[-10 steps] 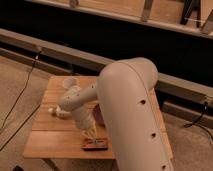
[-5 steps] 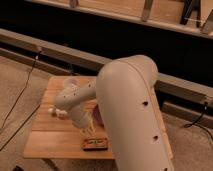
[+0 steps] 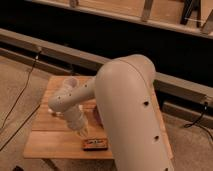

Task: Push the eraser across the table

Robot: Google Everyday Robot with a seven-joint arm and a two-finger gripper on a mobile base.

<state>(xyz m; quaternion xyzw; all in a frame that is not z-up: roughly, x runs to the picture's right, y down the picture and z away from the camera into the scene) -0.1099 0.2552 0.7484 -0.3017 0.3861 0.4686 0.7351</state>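
The eraser [image 3: 95,145], a flat dark block with a reddish-brown stripe, lies near the front edge of the light-wood table [image 3: 47,142]. My gripper [image 3: 83,133] hangs shut at the end of the cream forearm. It is just above and slightly left of the eraser, with nothing held in it. It does not touch the eraser. The big cream upper arm [image 3: 132,110] covers the right half of the table.
A pale rounded object [image 3: 70,83] stands at the table's back left, partly behind the forearm. A small reddish thing [image 3: 95,116] shows beside the arm. Black cables [image 3: 22,92] trail over the floor at left. A grey rail and a dark wall run behind.
The forearm's elbow has swung a little to the left and the gripper has shifted slightly left with it. The eraser has stayed about where it was.
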